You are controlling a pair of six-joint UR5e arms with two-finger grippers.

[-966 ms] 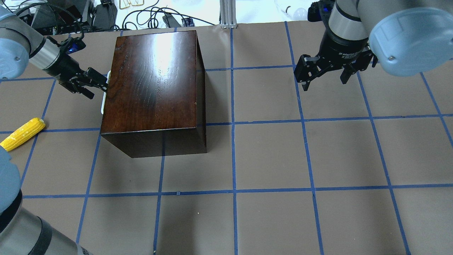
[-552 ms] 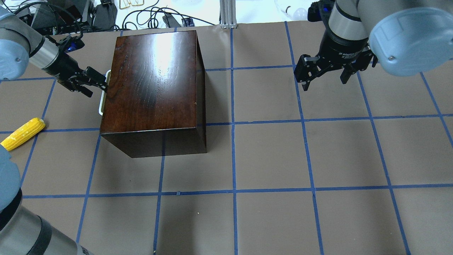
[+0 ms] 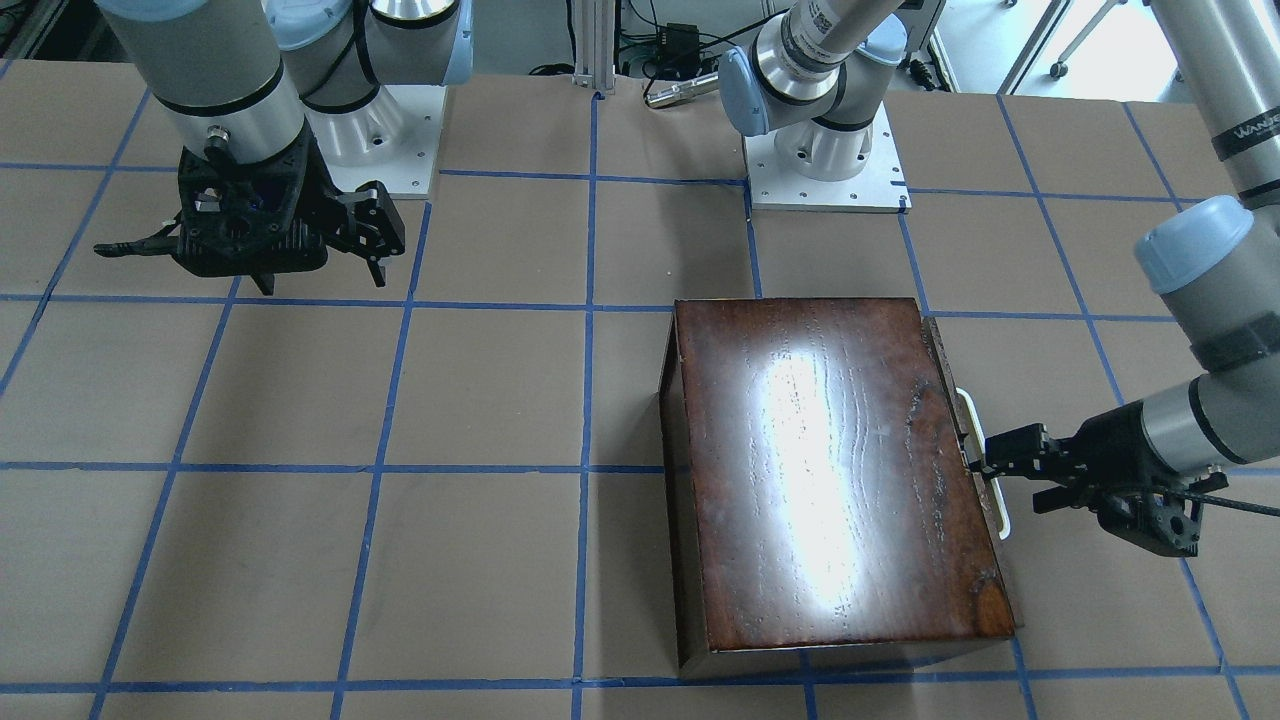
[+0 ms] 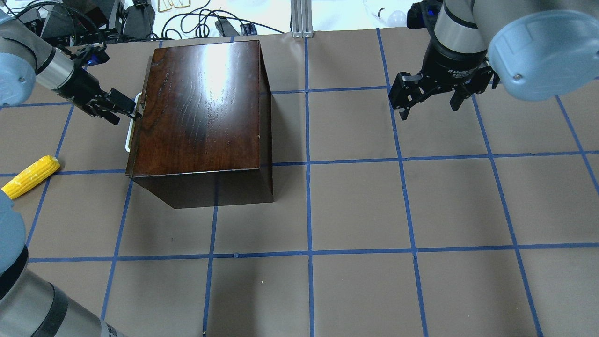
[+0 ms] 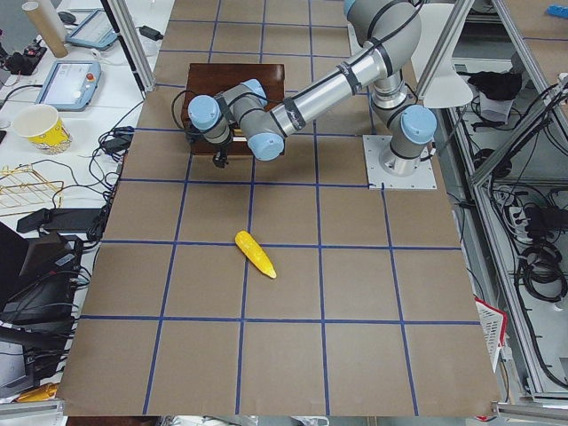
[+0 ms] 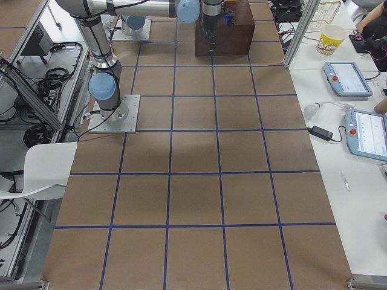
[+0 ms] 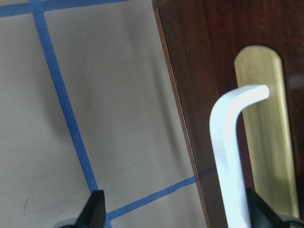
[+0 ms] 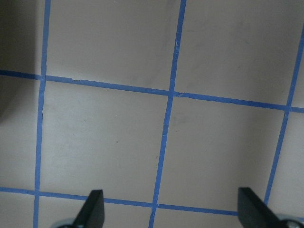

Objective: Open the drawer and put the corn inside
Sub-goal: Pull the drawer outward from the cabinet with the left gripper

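Note:
The glossy dark reddish-brown box [image 4: 201,107] stands at the far left of the table and also shows in the front view [image 3: 830,470]. Its drawer front with the white handle [image 4: 130,135] faces left and sticks out a little. My left gripper [image 4: 126,117] is open, one finger hooked at the handle [image 7: 228,156] and the other out over the table. The yellow corn [image 4: 30,177] lies on the table in front of the left gripper, apart from it; it also shows in the left side view [image 5: 256,254]. My right gripper [image 4: 428,105] hangs open and empty above the far right of the table.
Brown paper with a blue tape grid [image 4: 309,161] covers the table. Cables and equipment [image 4: 196,21] lie beyond the far edge, behind the box. The robot bases [image 3: 825,150] stand at the near edge.
My left gripper has moved left with the white handle, and the drawer front has slid a little out of the box. The corn and the right arm have not moved.

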